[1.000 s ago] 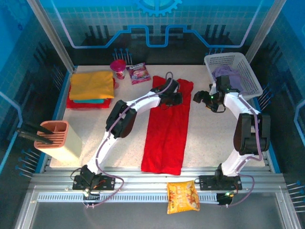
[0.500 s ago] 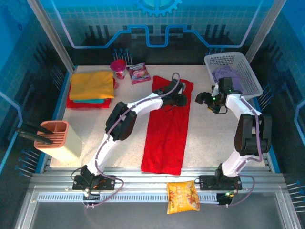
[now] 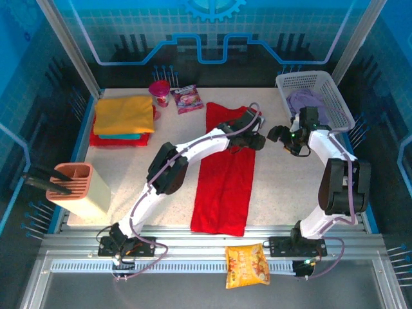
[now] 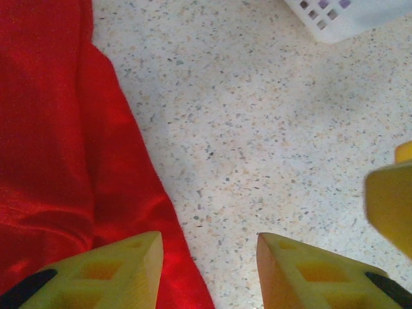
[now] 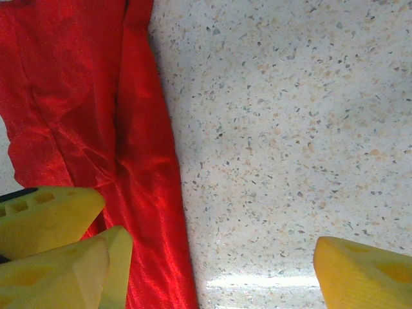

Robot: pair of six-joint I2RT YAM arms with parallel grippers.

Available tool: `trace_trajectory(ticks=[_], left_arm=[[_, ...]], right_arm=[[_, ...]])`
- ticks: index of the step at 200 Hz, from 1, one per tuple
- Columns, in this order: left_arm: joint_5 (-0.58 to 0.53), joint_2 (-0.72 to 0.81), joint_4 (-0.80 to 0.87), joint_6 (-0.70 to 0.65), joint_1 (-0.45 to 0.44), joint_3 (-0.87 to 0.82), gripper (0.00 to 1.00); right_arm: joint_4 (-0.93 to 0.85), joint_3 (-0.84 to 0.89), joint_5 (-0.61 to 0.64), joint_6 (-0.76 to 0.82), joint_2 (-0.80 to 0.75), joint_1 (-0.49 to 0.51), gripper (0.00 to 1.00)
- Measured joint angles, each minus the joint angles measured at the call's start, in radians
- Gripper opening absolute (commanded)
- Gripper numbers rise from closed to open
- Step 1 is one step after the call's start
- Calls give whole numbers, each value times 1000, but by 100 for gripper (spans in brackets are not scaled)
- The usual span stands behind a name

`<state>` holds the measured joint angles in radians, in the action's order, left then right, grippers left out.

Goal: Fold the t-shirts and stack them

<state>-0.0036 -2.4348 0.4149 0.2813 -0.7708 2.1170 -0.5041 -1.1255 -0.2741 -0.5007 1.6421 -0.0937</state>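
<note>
Speckled worktop (image 3: pixel 283 187): long red t-shirt (image 3: pixel 222 187) flat down the middle, far edge to near edge. Far-left corner: folded stack (image 3: pixel 123 114), yellow on teal on red. Far edge: pink cup (image 3: pixel 159 93), snack packet (image 3: pixel 187 98). White basket (image 3: pixel 335 96) far-right corner, slotted holder (image 3: pixel 77 190) near-left corner

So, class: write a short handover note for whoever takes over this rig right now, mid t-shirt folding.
Left pincer: open, empty, astride the red t-shirt's right edge.
Right pincer: open, empty, close by the same edge.
Done: yellow t-shirt tops the folded stack, far left.
Left: the red t-shirt lies as a long strip, not yet folded short or stacked; lilac t-shirt waits in the basket.
</note>
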Motion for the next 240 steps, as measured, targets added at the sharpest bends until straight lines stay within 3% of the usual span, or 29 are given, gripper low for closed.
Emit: trace_trajectory(ticks=[7,31,92,161,240], left_arm=[[4,6,-4,4,9,-15,58],[35,59,-22,26,67,-124,66],[92,148,-152,96,203,-221,67],[221,15,-287,272,232,-146,65],[265,-70,-351,406,227,-127,56]], right_arm=[[0,0,0,0,0,0,85],[0,0,0,0,0,0,87],[0,15,-3,4,-4,-1,88],[-1,15,-16,8,-14,-8,89],[-1,15,-24,8,-14,-10,88]])
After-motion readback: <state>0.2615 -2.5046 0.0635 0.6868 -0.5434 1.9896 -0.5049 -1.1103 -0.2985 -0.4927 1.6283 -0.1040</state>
